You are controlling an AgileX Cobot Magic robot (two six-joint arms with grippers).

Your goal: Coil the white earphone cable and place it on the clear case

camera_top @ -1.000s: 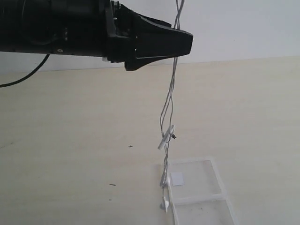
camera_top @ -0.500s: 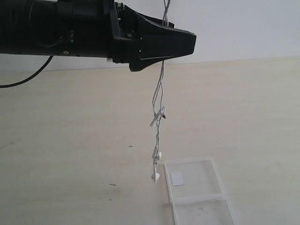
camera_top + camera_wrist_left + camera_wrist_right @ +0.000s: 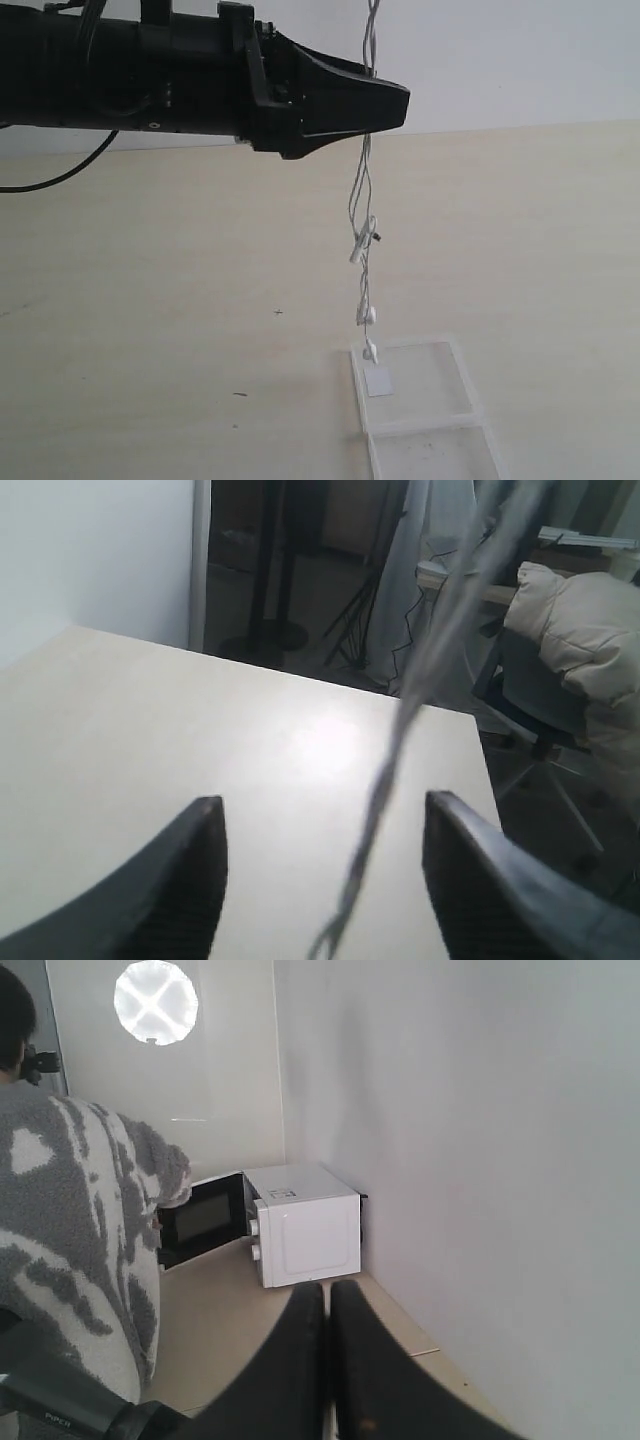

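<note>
The white earphone cable (image 3: 358, 200) hangs straight down from above the exterior view. Its inline remote (image 3: 361, 243) is midway down, and the lower earbud (image 3: 371, 352) dangles just over the far left edge of the clear case (image 3: 420, 400). The case lies flat on the table with a white sticker (image 3: 378, 381) in its far half. My left gripper (image 3: 396, 100) reaches in sideways, high up, at the cable. In the left wrist view the gripper (image 3: 322, 798) is open and the blurred cable (image 3: 385, 780) passes between its fingers untouched. My right gripper (image 3: 327, 1295) is shut, with a thin white sliver between its fingers.
The pale wooden table (image 3: 150, 330) stretches around the case, with a white wall behind. The right wrist view shows a white microwave (image 3: 305, 1225) with its door open, a person in a grey patterned sweater (image 3: 70, 1250) and a wall close by.
The cable has risen, lifting the earbuds from beside the case to above its far edge after a swing to the left. My left jaws have narrowed somewhat.
</note>
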